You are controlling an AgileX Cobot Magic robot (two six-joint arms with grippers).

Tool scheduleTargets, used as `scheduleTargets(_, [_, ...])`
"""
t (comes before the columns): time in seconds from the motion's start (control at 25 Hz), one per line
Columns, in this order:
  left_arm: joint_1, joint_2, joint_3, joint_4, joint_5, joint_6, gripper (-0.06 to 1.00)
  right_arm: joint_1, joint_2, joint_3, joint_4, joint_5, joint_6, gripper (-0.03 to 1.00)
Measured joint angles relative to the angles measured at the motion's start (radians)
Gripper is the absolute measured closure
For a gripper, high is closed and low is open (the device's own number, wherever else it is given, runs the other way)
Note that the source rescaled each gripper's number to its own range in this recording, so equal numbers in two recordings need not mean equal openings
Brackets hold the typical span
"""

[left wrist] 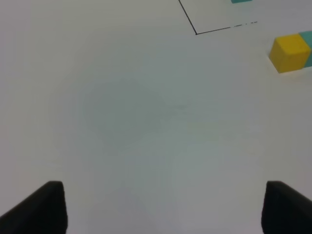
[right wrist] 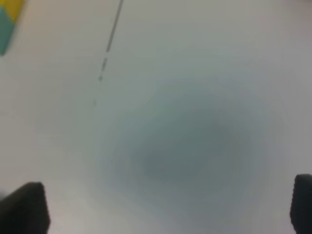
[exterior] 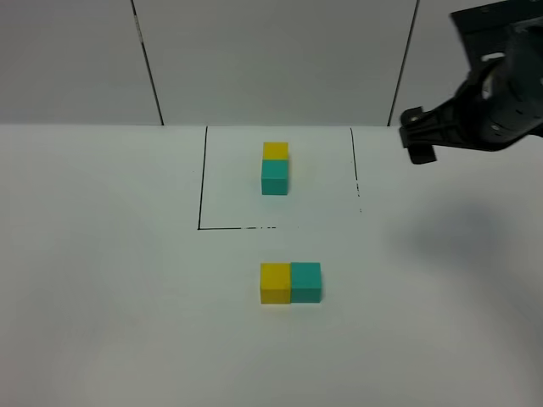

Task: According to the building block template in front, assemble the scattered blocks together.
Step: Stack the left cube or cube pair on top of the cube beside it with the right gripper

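This is a robotics lab test bench, not a home or shop. A bare white tabletop (exterior: 102, 297) carries a black-lined rectangle (exterior: 202, 182), with the building block template (exterior: 274, 168) of 2 cubes set inside it. Behind stand plain white wall panels (exterior: 271, 59) split by 2 dark seams (exterior: 146, 59). A black robot arm (exterior: 501, 93) hangs at the right. The blurred right wrist view shows the same white surface, part of the black outline and part of the template.

One building block template (exterior: 274, 168), one yellow scattered block (exterior: 275, 283), one teal scattered block (exterior: 306, 282), one outlined square (exterior: 202, 178)

Building block template (right wrist: 6, 22) in right wrist view blurred; cropped.
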Motion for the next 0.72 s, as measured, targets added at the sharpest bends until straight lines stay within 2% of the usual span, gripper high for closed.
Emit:
scheduleTargets(0.16, [0.0,0.0,0.0,0.0,0.0,0.0,0.15,-0.024,-0.187,0.232,-0.105,-0.133,0.22,-0.03])
scheduleTargets(0.32, [0.0,0.0,0.0,0.0,0.0,0.0,0.15,-0.023,-0.325,0.393,-0.145,-0.215,0.327,-0.03])
scheduleTargets(0.56, [0.0,0.0,0.0,0.0,0.0,-0.001,0.15,-0.022,-0.4,0.478,-0.148,-0.225,0.327,-0.03])
scheduleTargets(0.64, [0.0,0.0,0.0,0.0,0.0,-0.001,0.15,-0.022,-0.402,0.478,-0.14,-0.227,0.284,-0.03])
scheduleTargets(0.72, [0.0,0.0,0.0,0.0,0.0,-0.001,0.15,-0.022,-0.4,0.469,-0.111,-0.225,0.182,-0.03])
